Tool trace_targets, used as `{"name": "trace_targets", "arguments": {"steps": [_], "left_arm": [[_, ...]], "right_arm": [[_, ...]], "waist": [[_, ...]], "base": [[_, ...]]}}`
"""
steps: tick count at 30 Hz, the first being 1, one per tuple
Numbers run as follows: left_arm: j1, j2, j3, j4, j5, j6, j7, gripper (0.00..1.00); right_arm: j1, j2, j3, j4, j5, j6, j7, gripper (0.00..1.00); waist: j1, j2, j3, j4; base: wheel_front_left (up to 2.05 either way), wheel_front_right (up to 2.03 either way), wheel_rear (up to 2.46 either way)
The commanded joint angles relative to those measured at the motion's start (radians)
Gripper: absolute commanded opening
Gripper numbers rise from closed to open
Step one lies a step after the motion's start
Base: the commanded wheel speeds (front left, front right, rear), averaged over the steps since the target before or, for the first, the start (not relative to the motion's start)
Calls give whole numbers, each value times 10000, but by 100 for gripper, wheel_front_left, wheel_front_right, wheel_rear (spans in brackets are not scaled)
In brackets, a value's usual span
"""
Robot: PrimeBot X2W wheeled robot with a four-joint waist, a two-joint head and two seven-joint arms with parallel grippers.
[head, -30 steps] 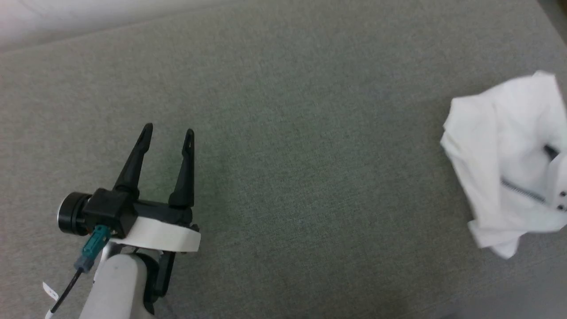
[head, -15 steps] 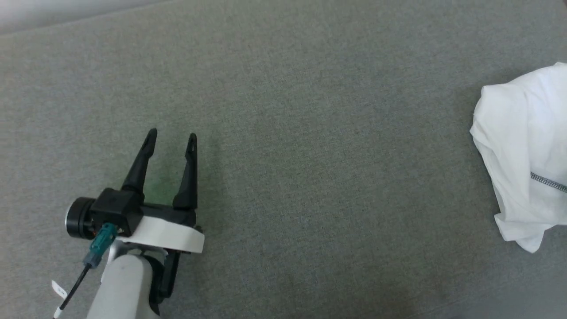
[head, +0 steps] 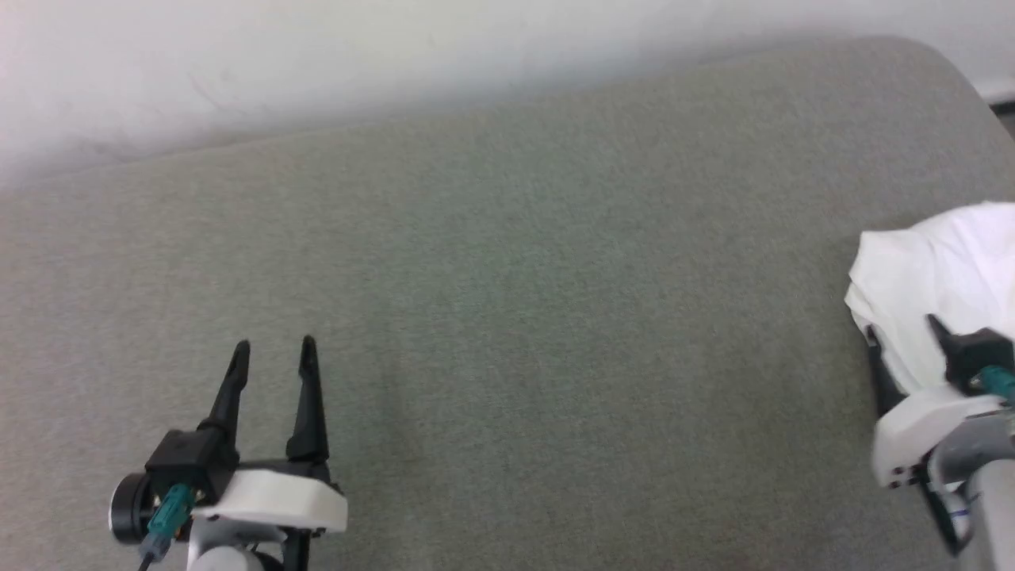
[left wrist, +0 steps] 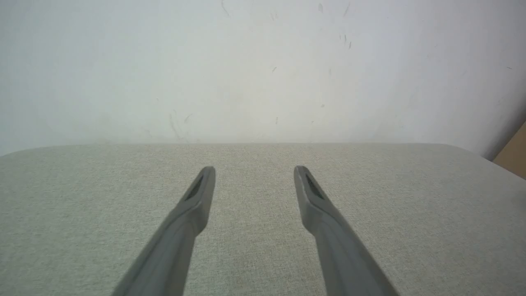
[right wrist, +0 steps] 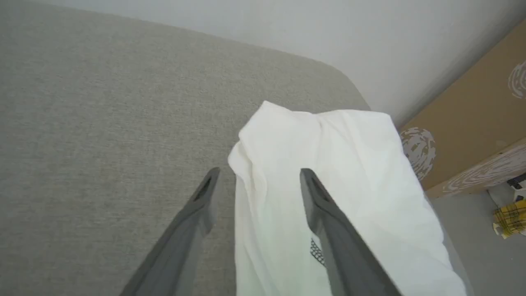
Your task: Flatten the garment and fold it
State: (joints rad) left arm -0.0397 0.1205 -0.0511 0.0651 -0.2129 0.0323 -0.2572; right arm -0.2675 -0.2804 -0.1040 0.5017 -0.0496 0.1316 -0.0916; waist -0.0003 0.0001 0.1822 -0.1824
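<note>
1. Two sets of fingers, both spread. My left gripper (head: pixel 274 347) hangs over bare grey worktop (head: pixel 555 317) at the lower left of the head view, with nothing between its fingers (left wrist: pixel 197 201). My right gripper (head: pixel 904 329) sits at the far right, fingers wide apart and pinching nothing.
2. The garment (head: pixel 928 254) lies folded in a white bundle at the right end of the worktop, near the rounded corner and well apart from my left gripper (a cardboard box (right wrist: pixel 472 102) stands beyond that edge).
3. In the right wrist view my right gripper (right wrist: pixel 259 172) straddles the bundle's edge, with one finger over bare worktop and the other over cloth (right wrist: pixel 349 164). Whether the tips touch the fabric, I cannot tell.
4. I judge the cloth to be thin, light and limp. It should sag from any point I lift, and a shallow pinch may catch one layer or several.
5. A scrap of grey stitching (right wrist: pixel 315 250) shows beside my right finger. A seam is thicker, so it looks like the surer place to hold.
6. The garment wants no more holds from either gripper (so I think it can stay at the right end).
7. Flattening and folding are done, by my reading.
</note>
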Motion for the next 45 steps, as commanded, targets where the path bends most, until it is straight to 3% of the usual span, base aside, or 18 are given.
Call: {"name": "trace_targets", "arguments": {"steps": [1, 9, 16, 20, 32, 33, 45], "left_arm": [[191, -19, 154, 32, -78, 90, -44, 100], [635, 261, 623, 508, -55, 132, -44, 100], [807, 866, 1008, 693, -69, 137, 48, 100], [1044, 1122, 1094, 637, -234, -75, 177, 100], [1657, 1094, 730, 730, -311, -262, 335, 100], [1612, 1077, 740, 732, -277, -228, 375, 0], [1518, 933, 728, 625, -91, -236, 550, 0]], "right_arm": [[256, 253, 196, -415, 227, -9, 56, 100], [1193, 1475, 1187, -2376, 1175, -9, 258, 100], [1905, 1851, 1561, -3902, 1924, -9, 131, 100], [2335, 2008, 1425, -4441, 2093, -9, 218, 100], [3200, 2207, 1243, -4854, 1799, -9, 511, 100], [3143, 2169, 1242, -4784, 1825, 0, 483, 0], [3103, 2177, 1230, -4799, 1722, -1, 515, 0]], "waist": [[3, -1, -839, 736], [3, -1, -1411, 1352], [3, -1, -1665, 1472], [3, -1, -1716, 1441], [3, -1, -1890, 1276], [3, -1, -1891, 1276], [3, -1, -1886, 1318]], "base": [[0, 0, 0], [0, 0, 0], [0, 0, 0], [0, 0, 0], [0, 0, 0], [0, 0, 0], [0, 0, 0]]}}
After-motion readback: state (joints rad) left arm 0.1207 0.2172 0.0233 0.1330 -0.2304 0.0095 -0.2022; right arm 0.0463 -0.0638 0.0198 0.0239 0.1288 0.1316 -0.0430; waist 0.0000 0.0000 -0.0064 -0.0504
